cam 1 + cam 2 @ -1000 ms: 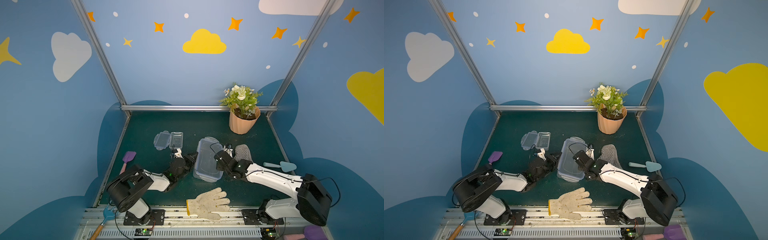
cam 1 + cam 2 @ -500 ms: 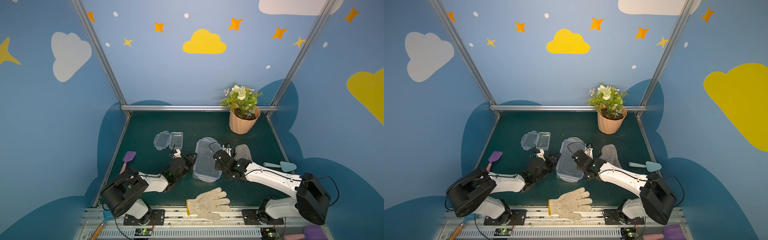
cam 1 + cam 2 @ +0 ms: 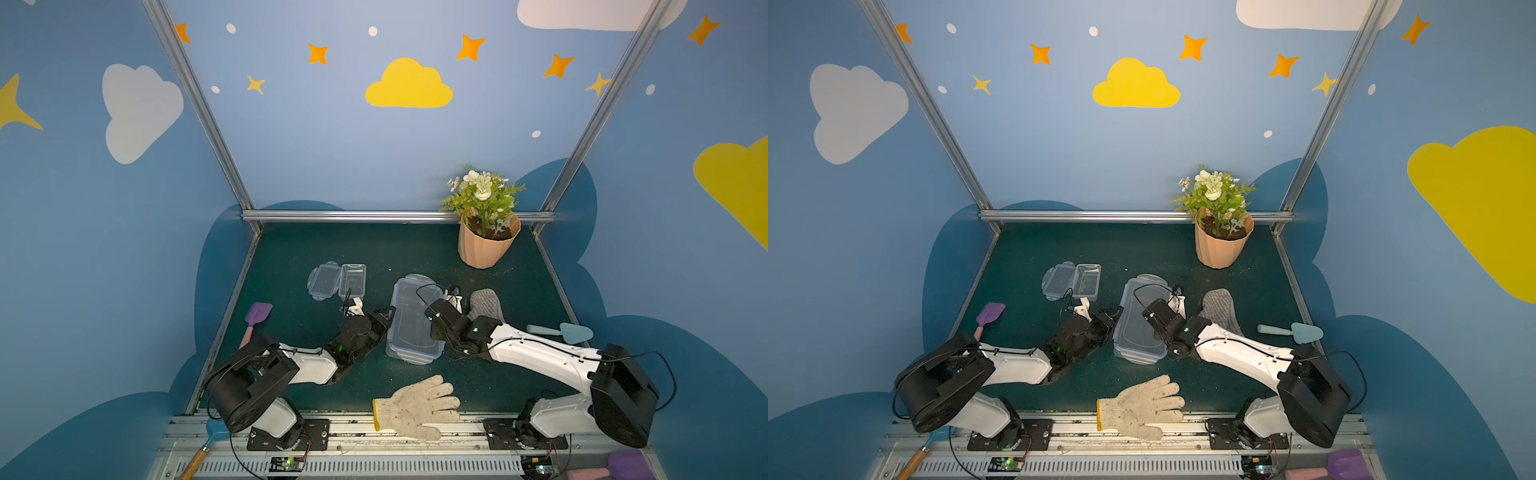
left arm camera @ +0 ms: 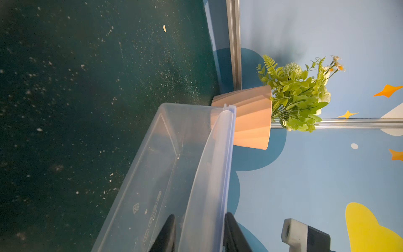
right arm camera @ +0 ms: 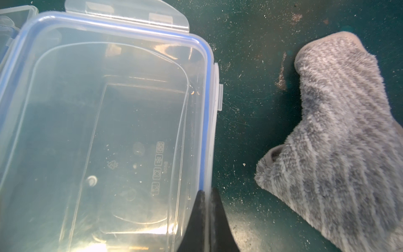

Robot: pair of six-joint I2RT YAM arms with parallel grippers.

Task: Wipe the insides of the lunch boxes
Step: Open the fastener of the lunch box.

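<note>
The large lunch box (image 3: pixel 411 328) (image 3: pixel 1136 332) lies mid-table, a clear tub with its blue-rimmed lid on top. My left gripper (image 3: pixel 388 313) (image 4: pixel 200 215) is at its left side, part open around the lid's side flap and rim. The box (image 4: pixel 163 174) takes up the lower middle of that wrist view. My right gripper (image 3: pixel 433 308) (image 5: pixel 208 191) is shut on the thin right edge of the lid (image 5: pixel 205 122). The small lunch box (image 3: pixel 353 280) (image 3: pixel 1087 279) stands open at the back left, its lid (image 3: pixel 324 282) beside it.
A grey fuzzy sock (image 3: pixel 484 303) (image 5: pixel 338 152) lies just right of the large box. A white knit glove (image 3: pixel 415 405) lies at the front edge. A peach flower pot (image 3: pixel 486 245) stands back right, a purple spatula (image 3: pixel 257 316) left and a teal scoop (image 3: pixel 575 332) right.
The right gripper has crept a little toward the back along the lid's edge. The left arm's rear link has dropped slightly. The large box has barely shifted.
</note>
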